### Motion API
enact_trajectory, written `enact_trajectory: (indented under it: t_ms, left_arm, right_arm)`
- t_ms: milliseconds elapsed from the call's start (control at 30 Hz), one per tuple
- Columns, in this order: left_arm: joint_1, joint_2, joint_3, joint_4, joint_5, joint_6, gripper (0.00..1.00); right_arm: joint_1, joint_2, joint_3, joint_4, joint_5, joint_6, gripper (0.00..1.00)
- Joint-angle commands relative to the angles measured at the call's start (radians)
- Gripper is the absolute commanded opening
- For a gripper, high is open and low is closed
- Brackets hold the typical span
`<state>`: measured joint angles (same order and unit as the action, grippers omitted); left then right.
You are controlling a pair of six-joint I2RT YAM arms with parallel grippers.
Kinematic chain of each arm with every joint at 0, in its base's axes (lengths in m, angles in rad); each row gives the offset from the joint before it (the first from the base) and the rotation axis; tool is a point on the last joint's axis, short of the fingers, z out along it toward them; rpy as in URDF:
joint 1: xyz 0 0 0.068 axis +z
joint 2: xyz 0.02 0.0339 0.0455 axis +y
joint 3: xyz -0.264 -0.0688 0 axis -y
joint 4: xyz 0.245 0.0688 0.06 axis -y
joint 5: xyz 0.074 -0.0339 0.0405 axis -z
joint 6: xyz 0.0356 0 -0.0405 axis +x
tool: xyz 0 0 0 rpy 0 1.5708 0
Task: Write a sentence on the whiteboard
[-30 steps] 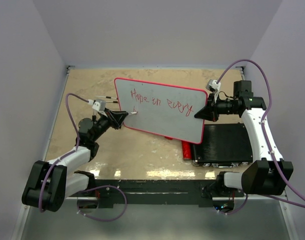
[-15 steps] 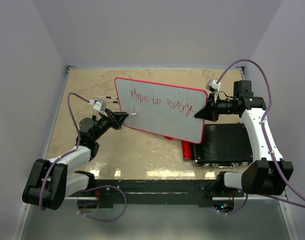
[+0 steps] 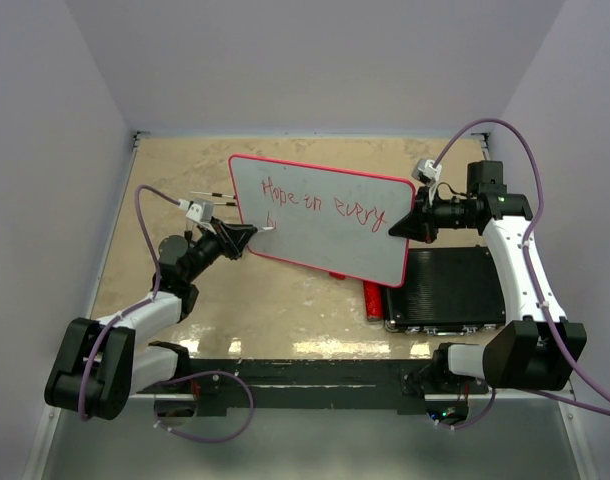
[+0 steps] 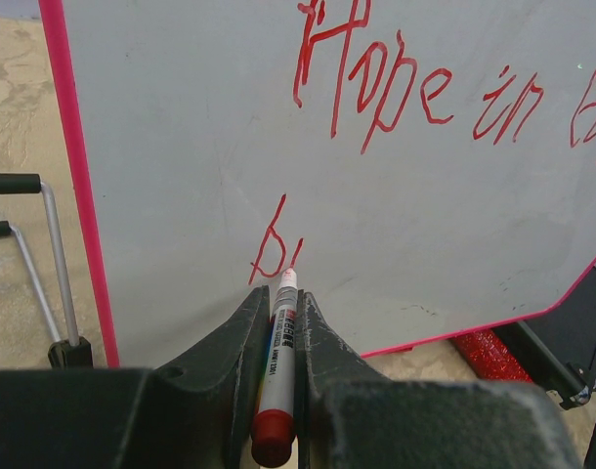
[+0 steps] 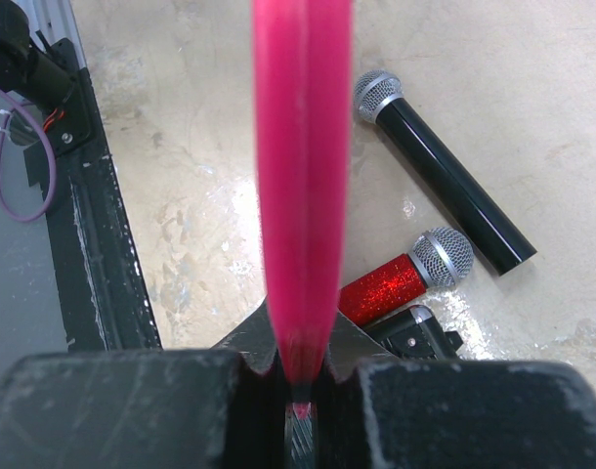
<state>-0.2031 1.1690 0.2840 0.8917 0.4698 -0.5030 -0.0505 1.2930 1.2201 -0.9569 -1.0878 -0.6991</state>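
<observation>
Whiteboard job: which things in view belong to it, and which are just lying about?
In use: whiteboard; the sentence on it; marker in the left gripper; right gripper clamping the board's edge.
Lying about: black microphone; red glitter microphone; black ribbed case.

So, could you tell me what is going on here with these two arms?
The right gripper is shut on the red edge of the whiteboard, holding it tilted over the table. The left gripper is shut on a red marker, its tip against the board. The sentence reads "Hope in every"; the second line has only its first strokes.
</observation>
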Motion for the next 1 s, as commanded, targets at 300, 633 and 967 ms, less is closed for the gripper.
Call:
enact_trajectory:
  t_ms: [300, 633, 967]
  left_arm:
    - [0.005, 0.008, 0.007, 0.006, 0.001, 0.035, 0.00]
    - [0.005, 0.000, 0.029, 0.013, 0.006, 0.023, 0.00]
    - [0.004, -0.025, 0.058, 0.018, 0.012, 0.006, 0.00]
  right_arm:
    - [0.009, -0.031, 0.002, 0.017, -0.009, -0.020, 0.00]
    - [0.009, -0.031, 0.002, 0.017, -0.007, -0.020, 0.00]
    - [0.009, -0.029, 0.001, 0.020, -0.007, -0.020, 0.00]
